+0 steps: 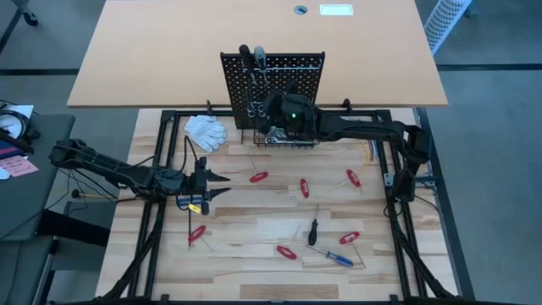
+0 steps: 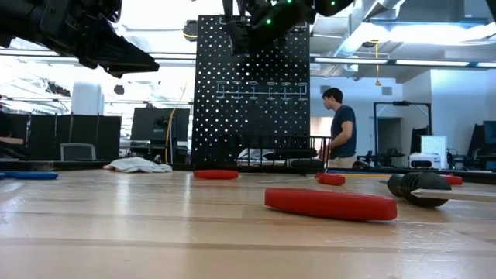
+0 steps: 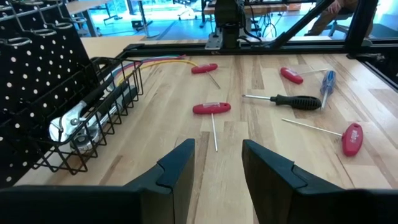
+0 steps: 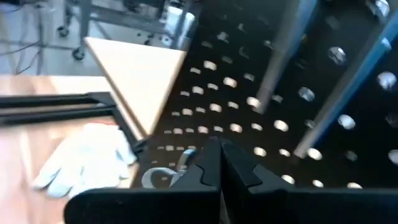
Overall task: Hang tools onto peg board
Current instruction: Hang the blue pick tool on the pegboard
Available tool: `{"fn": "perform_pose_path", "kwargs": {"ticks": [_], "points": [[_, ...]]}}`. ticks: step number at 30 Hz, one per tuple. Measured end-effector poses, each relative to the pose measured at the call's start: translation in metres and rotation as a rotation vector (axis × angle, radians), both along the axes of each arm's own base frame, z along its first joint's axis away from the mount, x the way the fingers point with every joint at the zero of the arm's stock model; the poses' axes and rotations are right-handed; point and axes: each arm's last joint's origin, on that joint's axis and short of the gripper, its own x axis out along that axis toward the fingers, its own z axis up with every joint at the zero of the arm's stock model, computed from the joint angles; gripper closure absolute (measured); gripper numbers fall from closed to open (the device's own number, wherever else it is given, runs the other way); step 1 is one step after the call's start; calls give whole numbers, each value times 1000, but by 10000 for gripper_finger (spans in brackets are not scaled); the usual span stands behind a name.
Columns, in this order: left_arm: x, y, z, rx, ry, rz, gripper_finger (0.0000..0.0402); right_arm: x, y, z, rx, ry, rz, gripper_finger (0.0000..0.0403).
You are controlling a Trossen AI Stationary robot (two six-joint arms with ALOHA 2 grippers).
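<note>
Tools (image 1: 286,251) lie scattered on the table (image 1: 254,271); the peg board (image 1: 292,76) stands behind. My right gripper (image 4: 219,163), pressed together and empty, hovers at its holes (risking a knock); my left gripper (image 3: 217,163) waits spread, mid-table.

open bench ahead of left pincer (image 3: 214,171); red-handled tools (image 3: 211,108) scattered; peg board (image 1: 273,89) blocks rear.

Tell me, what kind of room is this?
Probably a robot lab or workshop: a peg board for tools, red-handled hex keys scattered on the wooden table, and monitors behind.
</note>
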Motion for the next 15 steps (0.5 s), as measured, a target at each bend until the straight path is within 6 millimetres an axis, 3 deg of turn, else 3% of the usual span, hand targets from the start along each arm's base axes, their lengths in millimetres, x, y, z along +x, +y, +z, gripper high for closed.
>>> {"fn": "perform_pose_path", "kwargs": {"ticks": [4, 8, 11, 15], "points": [[0, 0, 0, 2, 3, 0, 274, -2, 32, 9, -43, 72, 74, 401], [-1, 0, -4, 1, 41, 2, 274, -5, 63, -6, -11, 278, 148, 401], [-1, 0, -7, 7, 73, 3, 274, -8, 88, -34, 70, 407, 216, 401], [1, -3, -22, 36, 131, -7, 274, -21, 122, -93, 176, 482, 250, 401]]}}
